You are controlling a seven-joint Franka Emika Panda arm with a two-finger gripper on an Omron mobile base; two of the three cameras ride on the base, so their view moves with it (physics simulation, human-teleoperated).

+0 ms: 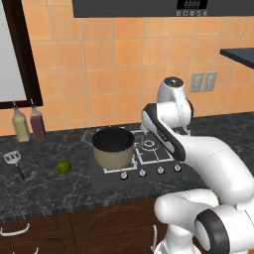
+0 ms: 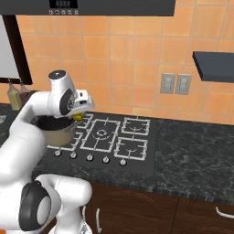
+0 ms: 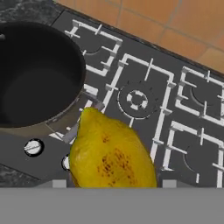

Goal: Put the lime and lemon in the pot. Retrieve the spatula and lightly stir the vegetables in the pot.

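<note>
The rear wall [image 2: 137, 50] is faced with square orange tiles. A dark marbled counter [image 2: 192, 160] runs along it above brown wooden cabinets [image 1: 99, 228] with pale curved handles. A black cooktop [image 2: 109, 139] with white grates and a front row of knobs is set into the counter. Two grey wall outlets [image 2: 176, 83] sit beside a dark shelf [image 2: 212, 64]. A dark-framed window [image 1: 12, 54] stands above two bottles [image 1: 29, 124]. A black hood panel [image 1: 163, 7] hangs overhead.
</note>
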